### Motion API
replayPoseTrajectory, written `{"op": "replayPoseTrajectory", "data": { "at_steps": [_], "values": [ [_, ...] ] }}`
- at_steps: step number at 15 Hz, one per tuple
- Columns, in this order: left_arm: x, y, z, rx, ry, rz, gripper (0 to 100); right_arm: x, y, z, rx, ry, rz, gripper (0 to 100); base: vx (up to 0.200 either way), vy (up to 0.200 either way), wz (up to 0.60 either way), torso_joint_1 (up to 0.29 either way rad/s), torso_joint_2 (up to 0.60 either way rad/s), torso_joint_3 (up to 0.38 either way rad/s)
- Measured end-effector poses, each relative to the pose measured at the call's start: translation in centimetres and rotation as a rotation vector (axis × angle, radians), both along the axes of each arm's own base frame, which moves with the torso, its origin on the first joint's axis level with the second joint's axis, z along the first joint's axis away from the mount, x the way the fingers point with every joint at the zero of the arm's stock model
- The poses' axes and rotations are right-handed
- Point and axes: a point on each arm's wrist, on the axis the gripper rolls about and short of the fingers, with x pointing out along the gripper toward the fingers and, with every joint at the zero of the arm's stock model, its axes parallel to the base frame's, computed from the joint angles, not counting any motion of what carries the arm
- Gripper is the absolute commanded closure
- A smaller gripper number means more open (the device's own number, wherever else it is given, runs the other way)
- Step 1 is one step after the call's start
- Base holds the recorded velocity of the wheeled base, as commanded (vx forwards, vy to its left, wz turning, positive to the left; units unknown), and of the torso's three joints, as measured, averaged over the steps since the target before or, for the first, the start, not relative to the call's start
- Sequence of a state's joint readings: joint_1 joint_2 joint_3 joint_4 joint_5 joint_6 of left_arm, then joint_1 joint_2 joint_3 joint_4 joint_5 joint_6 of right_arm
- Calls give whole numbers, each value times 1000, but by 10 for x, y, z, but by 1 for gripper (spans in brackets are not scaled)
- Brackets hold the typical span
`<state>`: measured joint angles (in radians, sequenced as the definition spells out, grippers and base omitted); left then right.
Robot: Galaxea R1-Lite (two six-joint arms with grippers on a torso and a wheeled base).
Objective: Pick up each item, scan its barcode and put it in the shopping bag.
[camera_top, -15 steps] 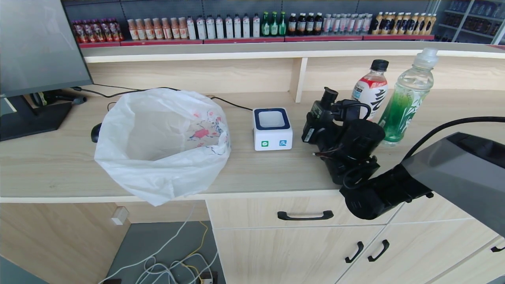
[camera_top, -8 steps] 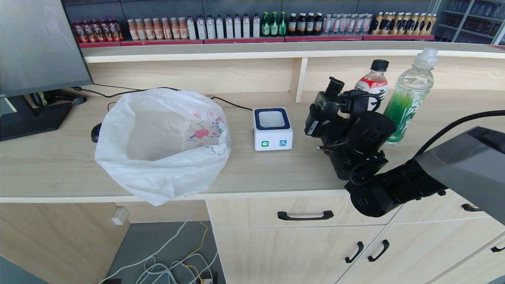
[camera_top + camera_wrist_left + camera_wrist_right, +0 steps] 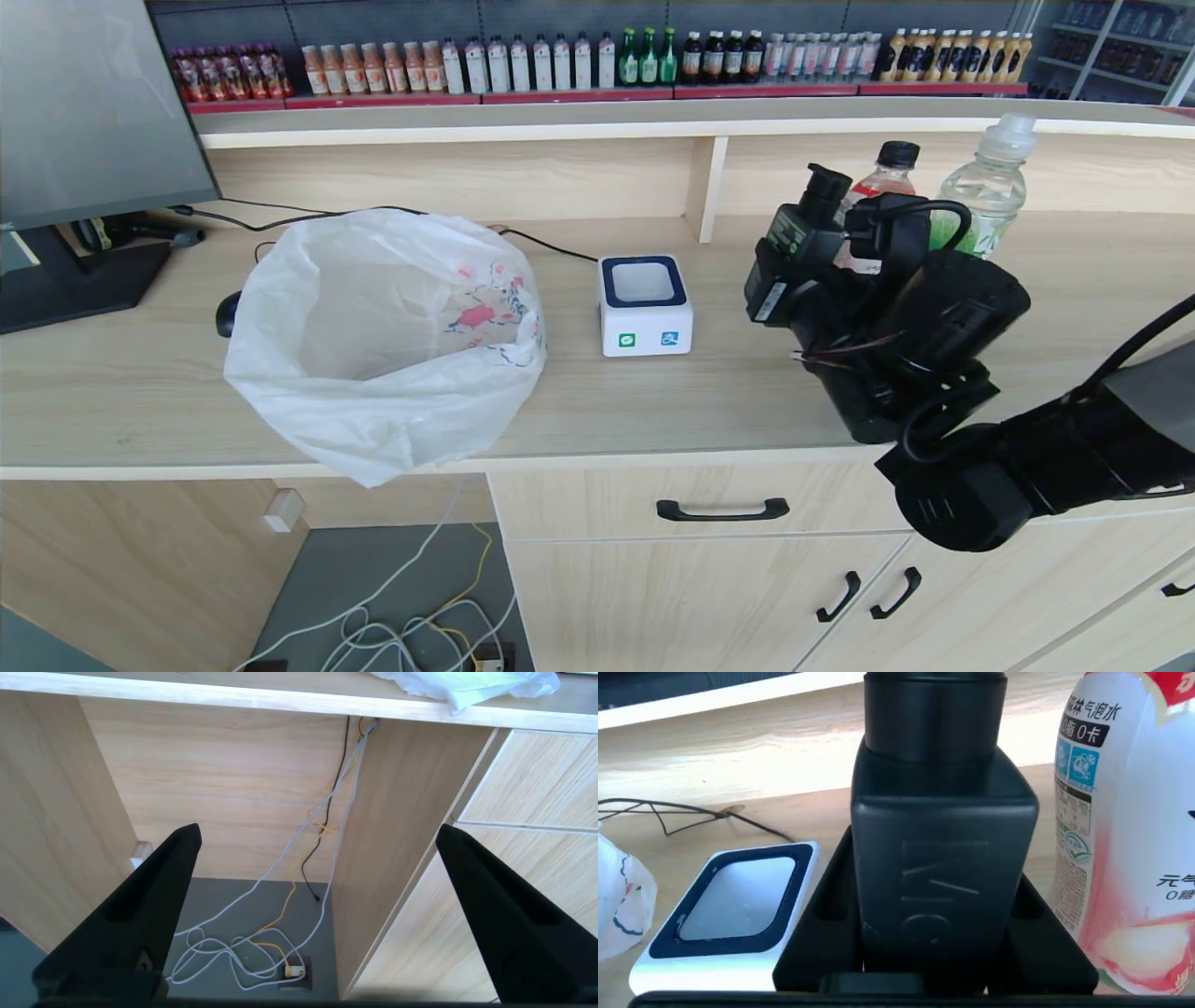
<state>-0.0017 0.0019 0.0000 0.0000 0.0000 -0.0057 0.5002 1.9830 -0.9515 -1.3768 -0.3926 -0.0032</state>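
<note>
Two bottles stand upright in the upper right of the head view, at the back of the table point(image 3: 653, 401): a black-capped bottle point(image 3: 885, 177) and, just beside it, a white-capped green bottle point(image 3: 985, 191). The right claw point(image 3: 845, 210) sits close against the black-capped bottle, already closed on another bottle, a black one, which it is holding. Bare tabletop runs left past the scanner point(image 3: 646, 304) at centre to the bag point(image 3: 383, 336), which gapes over the front edge, so the carry looks unobstructed. The left claw point(image 3: 318, 915) hangs spread wide and empty below the table.
</note>
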Motion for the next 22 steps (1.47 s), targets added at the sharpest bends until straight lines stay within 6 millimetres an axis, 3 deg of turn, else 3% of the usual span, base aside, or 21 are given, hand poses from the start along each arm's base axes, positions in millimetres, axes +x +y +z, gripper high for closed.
{"op": "replayPoseTrajectory", "data": {
  "at_steps": [7, 15, 18, 22],
  "values": [
    [0, 0, 0, 0, 0, 0, 0, -67, 6, 8, -53, 23, 100, 100, 0, 0, 0, 0, 0, 0],
    [0, 0, 0, 0, 0, 0, 0, -146, -21, -22, -103, 60, 216, 100, 0, 0, 0, 0, 0, 0],
    [0, 0, 0, 0, 0, 0, 0, -166, -26, -15, -94, 26, 292, 100, 0, 0, 0, 0, 0, 0],
    [0, 0, 0, 0, 0, 0, 0, -174, -27, -6, -73, -21, 400, 100, 0, 0, 0, 0, 0, 0]
  ]
}}
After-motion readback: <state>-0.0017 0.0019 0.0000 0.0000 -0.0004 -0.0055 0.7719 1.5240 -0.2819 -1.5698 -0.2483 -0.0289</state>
